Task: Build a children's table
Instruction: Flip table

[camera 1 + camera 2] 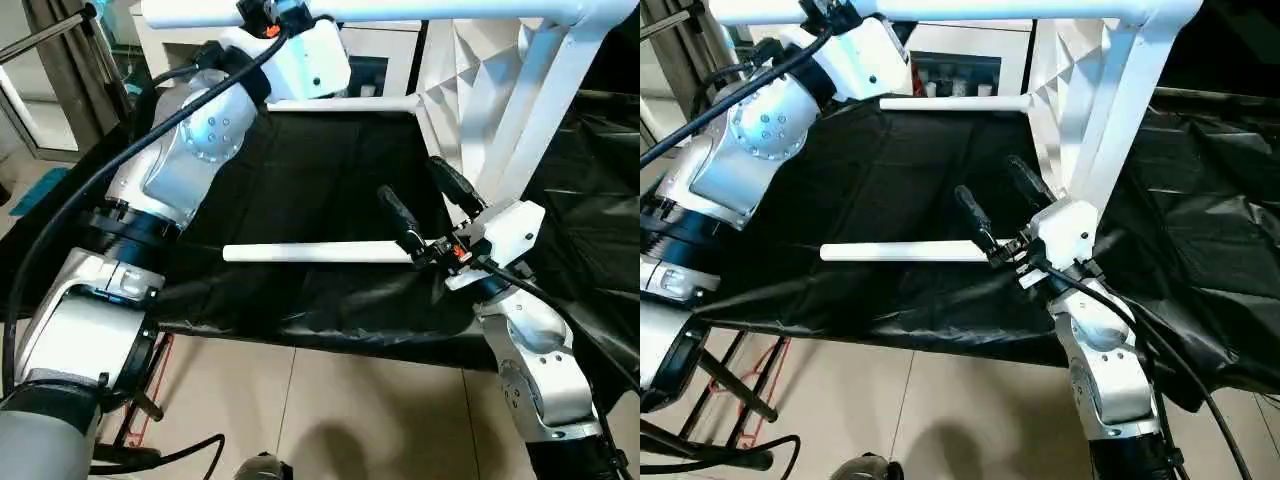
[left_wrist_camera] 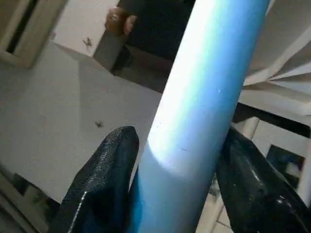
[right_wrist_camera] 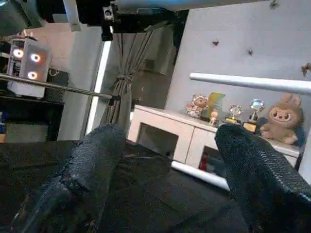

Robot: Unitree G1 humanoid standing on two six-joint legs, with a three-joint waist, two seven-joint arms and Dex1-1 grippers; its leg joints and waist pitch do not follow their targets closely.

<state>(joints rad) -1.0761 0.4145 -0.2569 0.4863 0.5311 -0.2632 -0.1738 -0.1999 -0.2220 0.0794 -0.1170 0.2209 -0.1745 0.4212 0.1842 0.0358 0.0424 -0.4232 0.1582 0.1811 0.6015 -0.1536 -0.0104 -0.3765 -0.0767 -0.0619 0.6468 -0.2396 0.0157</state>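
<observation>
**A:** The big piece first: the white plastic rectangular table top with its ribbed, braced underside stands on edge at the far right of the black plastic-covered work surface. How many legs are in?

**B:** I count four long white tapered tube legs fitted, as far as I can judge. One leg shows high at the far side in the right wrist view, one sticks out level low behind the black sheet, and the top leg runs across the upper edge of the head view.

**A:** And the fourth?

**B:** That white tube leg sticks out level over the black sheet, near the front, fitted at the table top's near bottom corner. So no leg left, by my reckoning.

**A:** Grippers?

**B:** The left gripper is up high on the top leg; the wrist view shows a black finger on each side of the tube, hugging it, though I can't swear the squeeze is firm. The right gripper hovers by the table top end of the lower front leg, fingers spread wide with nothing between them.

**A:** Remaining work?

**B:** Finish the top leg, the one the left gripper is on.
</observation>
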